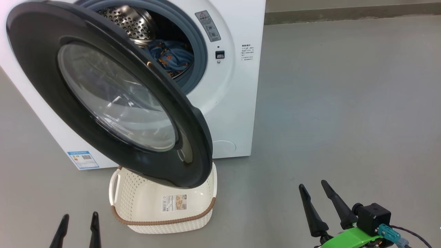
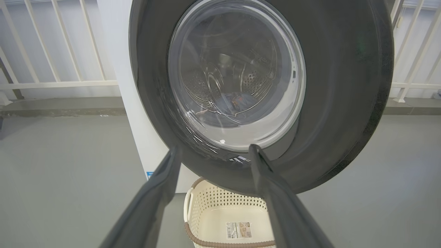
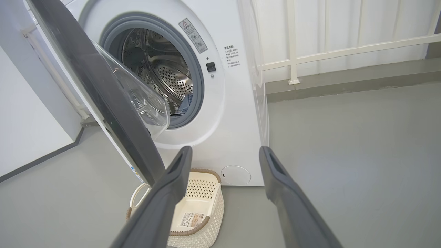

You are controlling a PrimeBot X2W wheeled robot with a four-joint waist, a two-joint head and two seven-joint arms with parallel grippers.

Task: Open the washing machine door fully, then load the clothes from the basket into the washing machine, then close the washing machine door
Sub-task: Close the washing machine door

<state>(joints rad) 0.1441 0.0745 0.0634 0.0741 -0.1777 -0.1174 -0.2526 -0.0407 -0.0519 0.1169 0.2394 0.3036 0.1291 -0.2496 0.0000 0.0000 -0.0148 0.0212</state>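
Washing machine door (image 1: 113, 96), the large round one with a wide glossy black rim and a bulging clear glass window, stands swung out from the big white front-loading washing machine (image 1: 234, 103), hinged on our left with its free edge toward us. We judge the loading done: the soft light-blue clothes (image 1: 170, 57) with orange-brown prints lie inside the steel drum (image 1: 132, 22), and the small cream-white perforated plastic basket (image 1: 162, 222) with its brown rim sits empty on the grey floor (image 1: 344, 103), just beneath the door's lower rim. What remains is shutting the door. Our left gripper (image 1: 80, 214) faces the door's outer face square on, the glass straight ahead of its two dark fingers (image 2: 151, 193), which stand wide apart with nothing between them. Our right gripper (image 1: 312, 184), likewise spread and empty, sits well off to the right and sees the door nearly edge-on. So the left arm looks the nearer for a push on the black rim, back toward the opening. The basket appears to lie below the door's swing, though we cannot tell the clearance; we see no other obstacle on that path
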